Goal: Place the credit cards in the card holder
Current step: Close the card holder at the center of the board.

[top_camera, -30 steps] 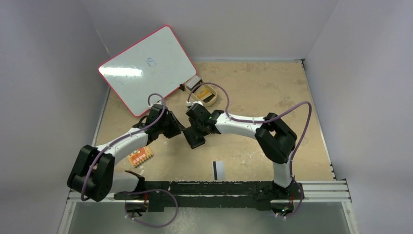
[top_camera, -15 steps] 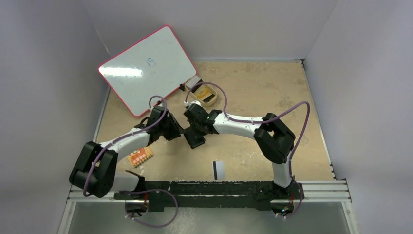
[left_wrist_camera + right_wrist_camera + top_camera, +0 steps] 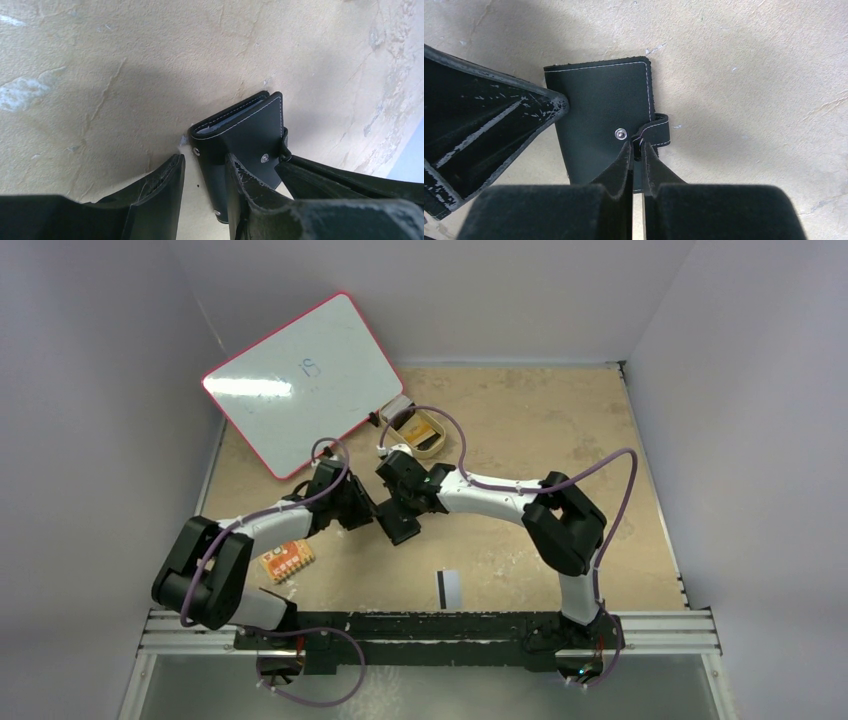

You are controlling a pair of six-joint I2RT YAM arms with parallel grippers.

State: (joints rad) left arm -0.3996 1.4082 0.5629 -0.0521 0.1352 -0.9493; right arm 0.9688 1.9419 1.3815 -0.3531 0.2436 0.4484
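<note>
Card holder [image 3: 401,526] lies folded at mid-desk [image 3: 520,420]. Your right claw [image 3: 637,150] is pinched tight on its snap tab [image 3: 658,131]. Your left claw [image 3: 204,160] stands narrowly parted astride one corner, not clamped. Risk: pull the tab without a firm left hold and the whole holder may lift or skid rather than open. Striped credit card [image 3: 449,587] lies well apart.

table [image 3: 560,420] | card holder [image 3: 400,528] | striped card [image 3: 449,587] | orange notebook [image 3: 288,560] | tan tray [image 3: 424,434] | whiteboard [image 3: 300,380]
</note>
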